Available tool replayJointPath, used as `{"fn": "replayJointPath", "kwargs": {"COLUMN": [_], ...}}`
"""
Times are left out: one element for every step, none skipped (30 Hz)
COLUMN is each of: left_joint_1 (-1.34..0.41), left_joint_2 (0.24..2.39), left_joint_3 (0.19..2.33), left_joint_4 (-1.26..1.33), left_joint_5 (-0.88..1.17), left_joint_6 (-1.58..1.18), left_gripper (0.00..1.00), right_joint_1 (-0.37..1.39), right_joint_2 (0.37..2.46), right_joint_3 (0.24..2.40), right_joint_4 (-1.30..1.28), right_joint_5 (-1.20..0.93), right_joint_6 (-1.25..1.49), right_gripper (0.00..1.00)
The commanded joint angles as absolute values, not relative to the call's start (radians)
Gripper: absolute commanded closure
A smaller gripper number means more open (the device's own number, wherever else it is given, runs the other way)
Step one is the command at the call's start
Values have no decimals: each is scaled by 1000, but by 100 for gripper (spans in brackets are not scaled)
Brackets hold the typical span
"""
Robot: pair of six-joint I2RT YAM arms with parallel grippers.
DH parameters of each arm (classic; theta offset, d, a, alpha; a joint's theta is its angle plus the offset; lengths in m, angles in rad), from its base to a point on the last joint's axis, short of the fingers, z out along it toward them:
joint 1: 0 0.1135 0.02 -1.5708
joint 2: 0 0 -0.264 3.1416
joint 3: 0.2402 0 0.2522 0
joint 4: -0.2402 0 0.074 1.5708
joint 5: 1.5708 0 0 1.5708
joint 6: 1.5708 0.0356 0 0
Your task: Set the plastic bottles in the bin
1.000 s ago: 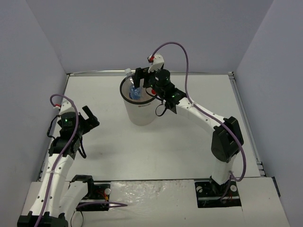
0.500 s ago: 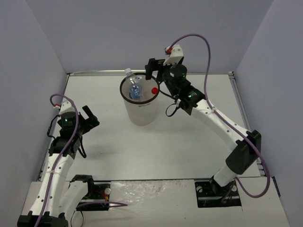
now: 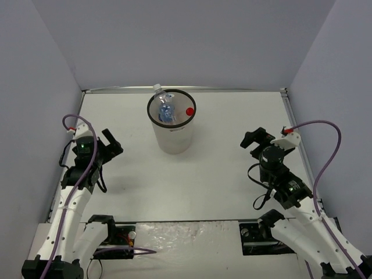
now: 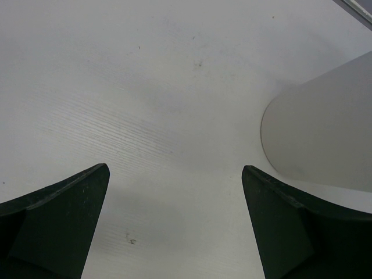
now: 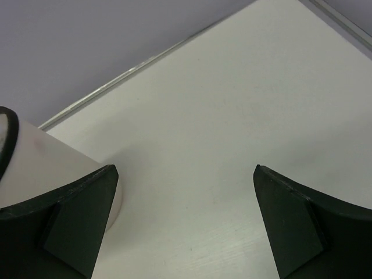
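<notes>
The bin, translucent white with a black rim, stands at the back middle of the table. Inside it I see a blue-labelled bottle and a red cap. A clear bottle's white-capped top pokes over the far left rim. The other bottles are hidden. My left gripper is open and empty at the left, well clear of the bin. My right gripper is open and empty at the right. The left wrist view shows the open gripper with the bin wall to its right. The right wrist view shows the open gripper and the bin at the left.
Grey walls close in the table at the back and both sides. A metal strip runs along the back edge. No loose bottles show on the table top.
My right arm has pulled back from over the bin to the near right of the table, gripper open. The red cap now shows uncovered inside the bin. The left arm has not moved.
</notes>
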State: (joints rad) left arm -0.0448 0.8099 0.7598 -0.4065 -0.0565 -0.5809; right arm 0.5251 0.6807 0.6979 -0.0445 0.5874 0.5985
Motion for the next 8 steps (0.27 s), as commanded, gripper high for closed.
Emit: {"fn": "replayJointPath", "kwargs": {"left_joint_1": [-41, -41, -41, -41, -42, -43, -42, -42], "left_joint_2": [794, 786, 779, 774, 770, 767, 766, 766], "left_joint_3": [776, 773, 769, 766, 763, 761, 765, 769], "left_joint_4": [-347, -345, -344, -344, -345, -347, -349, -351], "left_joint_5": [-21, -14, -9, -6, -5, -5, -5, -6], "left_joint_6": [-603, -606, -609, -611, -613, -615, -617, -619], "left_gripper": [3, 3, 3, 3, 3, 3, 3, 3], "right_joint_1": [531, 531, 531, 531, 531, 531, 531, 531], "right_joint_2": [590, 586, 583, 583, 585, 590, 596, 601], "right_joint_3": [664, 662, 659, 655, 652, 648, 647, 646], "right_joint_4": [-110, -127, -141, -144, -146, -146, -147, -148], "right_joint_5": [682, 683, 683, 679, 674, 668, 664, 661], "right_joint_6": [730, 733, 736, 742, 746, 748, 746, 744], "right_gripper": [0, 0, 0, 0, 0, 0, 0, 0]}}
